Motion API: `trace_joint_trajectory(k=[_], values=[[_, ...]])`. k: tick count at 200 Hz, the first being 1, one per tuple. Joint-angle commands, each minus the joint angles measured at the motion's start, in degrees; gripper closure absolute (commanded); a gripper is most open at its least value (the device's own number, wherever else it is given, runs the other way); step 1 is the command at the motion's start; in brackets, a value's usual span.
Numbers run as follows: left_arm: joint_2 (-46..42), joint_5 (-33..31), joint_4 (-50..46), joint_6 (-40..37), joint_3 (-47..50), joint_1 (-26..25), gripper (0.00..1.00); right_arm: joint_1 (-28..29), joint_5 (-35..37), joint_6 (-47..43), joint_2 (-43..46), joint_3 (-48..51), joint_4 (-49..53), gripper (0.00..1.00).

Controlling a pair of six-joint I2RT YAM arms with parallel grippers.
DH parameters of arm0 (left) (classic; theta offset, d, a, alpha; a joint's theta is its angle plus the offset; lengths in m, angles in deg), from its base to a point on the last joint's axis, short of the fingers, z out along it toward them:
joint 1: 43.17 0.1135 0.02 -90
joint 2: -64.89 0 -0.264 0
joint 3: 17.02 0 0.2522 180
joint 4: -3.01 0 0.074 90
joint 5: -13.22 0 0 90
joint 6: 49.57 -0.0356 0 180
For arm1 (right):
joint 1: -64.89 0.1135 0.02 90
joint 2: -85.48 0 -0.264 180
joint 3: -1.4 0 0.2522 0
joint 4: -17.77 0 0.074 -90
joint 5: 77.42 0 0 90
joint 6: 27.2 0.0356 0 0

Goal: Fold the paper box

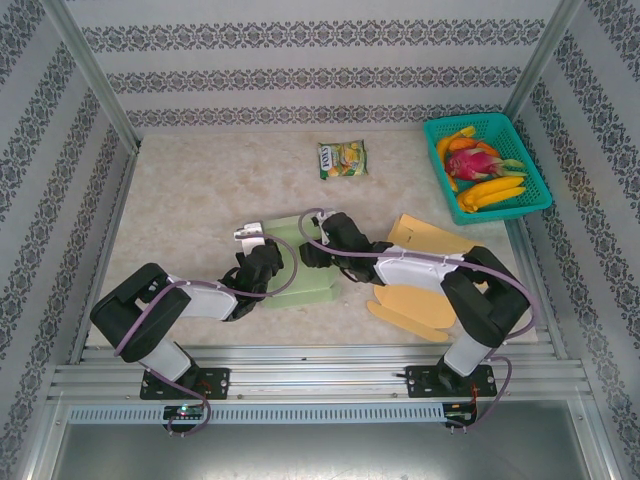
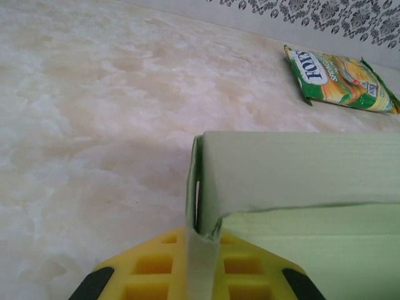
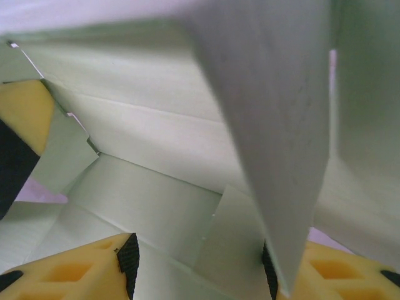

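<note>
Pale green paper box (image 1: 312, 282) sits mid-table between the two arms. It is half-formed: walls up, flaps loose, creases visible. Left gripper (image 2: 201, 250) is pinched tight on the thin left wall. Right gripper (image 3: 200, 269) reaches inside the box with its jaws apart, gripping nothing.

The black left arm (image 1: 150, 310) lies low, reaching forward and inward, its left gripper (image 2: 201, 250) pinched tight on a flap of the pale green paper box (image 2: 300, 181). The black right arm (image 1: 480, 300) stretches leftward, the right gripper (image 3: 200, 262) with jaws well apart.
</note>
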Motion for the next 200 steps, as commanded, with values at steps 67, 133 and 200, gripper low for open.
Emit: trace_joint_trajectory(k=[67,133,200], values=[[-1.49,-0.05,0.49,2.21,0.87,-0.59,1.00,0.99,-0.95,1.55,-2.96,-2.95,1.84,0.44],[-0.82,-1.44,-0.51,1.42,1.06,-0.55,1.00,2.08,-0.20,-0.09,6.95,-1.29,4.07,0.44],[-2.39,-2.02,-0.81,-0.09,1.58,-0.50,1.00,2.05,5.47,-1.72,21.97,2.87,12.84,0.44]])
